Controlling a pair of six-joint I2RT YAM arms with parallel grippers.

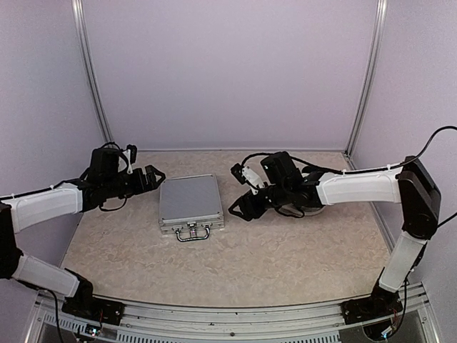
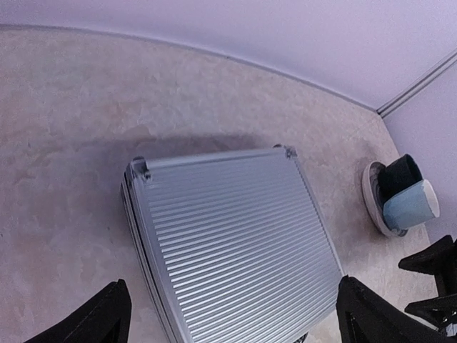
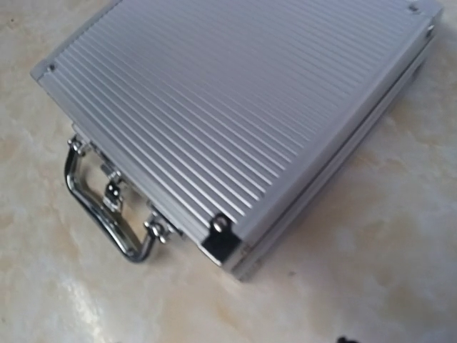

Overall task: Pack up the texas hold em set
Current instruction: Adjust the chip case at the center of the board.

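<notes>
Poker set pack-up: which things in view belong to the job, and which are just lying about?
Belongs to the job:
- silver briefcase, closed, flat on the table
- its handle, facing the arms' bases

Just lying about:
- cup
- saucer under it, off to the briefcase's right

No loose chips, cards or dice in view.

Briefcase silver, ribbed; handle chrome; table beige, marbled; cup grey-blue; left fingers black.
</notes>
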